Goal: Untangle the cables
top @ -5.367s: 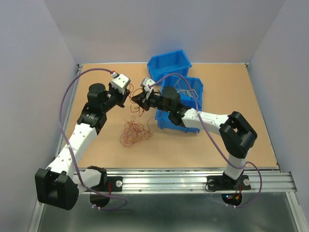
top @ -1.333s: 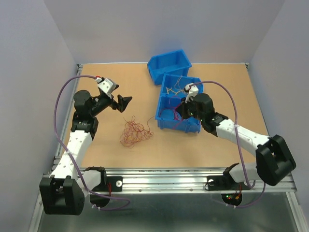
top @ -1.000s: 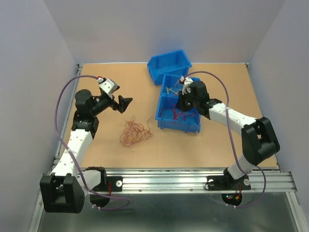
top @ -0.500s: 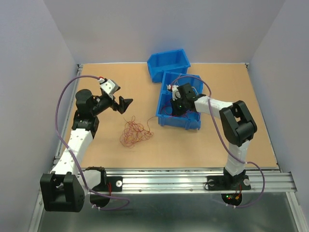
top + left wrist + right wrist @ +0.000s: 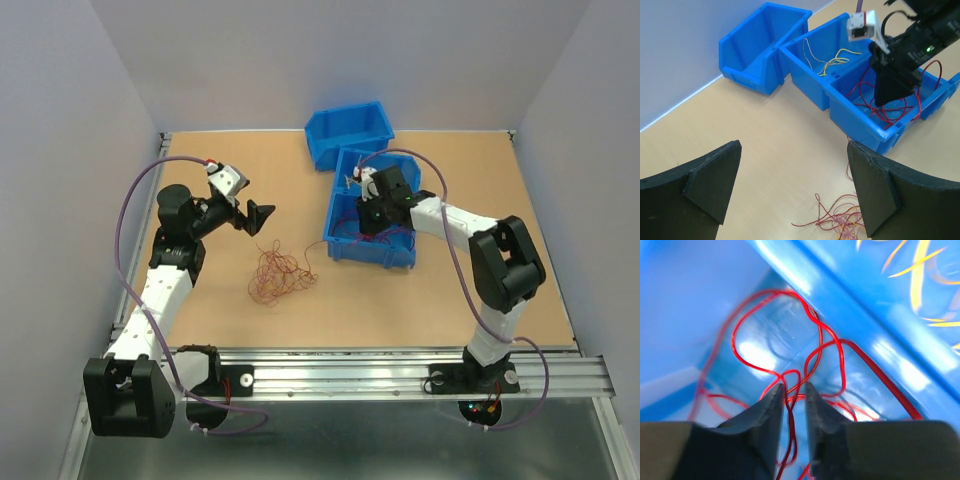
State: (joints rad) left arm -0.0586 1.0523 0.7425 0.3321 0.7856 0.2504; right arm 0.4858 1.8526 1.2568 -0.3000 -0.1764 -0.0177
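Note:
A tangle of red, orange and yellow cables (image 5: pixel 280 275) lies on the table, seen low in the left wrist view as cables (image 5: pixel 842 222). My left gripper (image 5: pixel 250 215) hovers open up and to the left of it, nothing between its fingers (image 5: pixel 710 185). My right gripper (image 5: pixel 368 222) reaches down into the near compartment of the blue bin (image 5: pixel 372 256). Its jaws (image 5: pixel 794 386) stand a little apart, and a red cable (image 5: pixel 841 360) runs loosely through the gap. More red cables (image 5: pixel 890 105) lie in that compartment. Yellow cables (image 5: pixel 835 57) lie in the compartment behind.
A second blue bin (image 5: pixel 350 130) stands behind, with nothing visible inside (image 5: pixel 760 55). One red strand (image 5: pixel 310 250) trails from the tangle toward the near bin's left wall. White walls close in the table on three sides.
My right gripper has swung over the bin's near compartment and dropped among the red cables, and its jaws have parted. The left arm has hardly moved.

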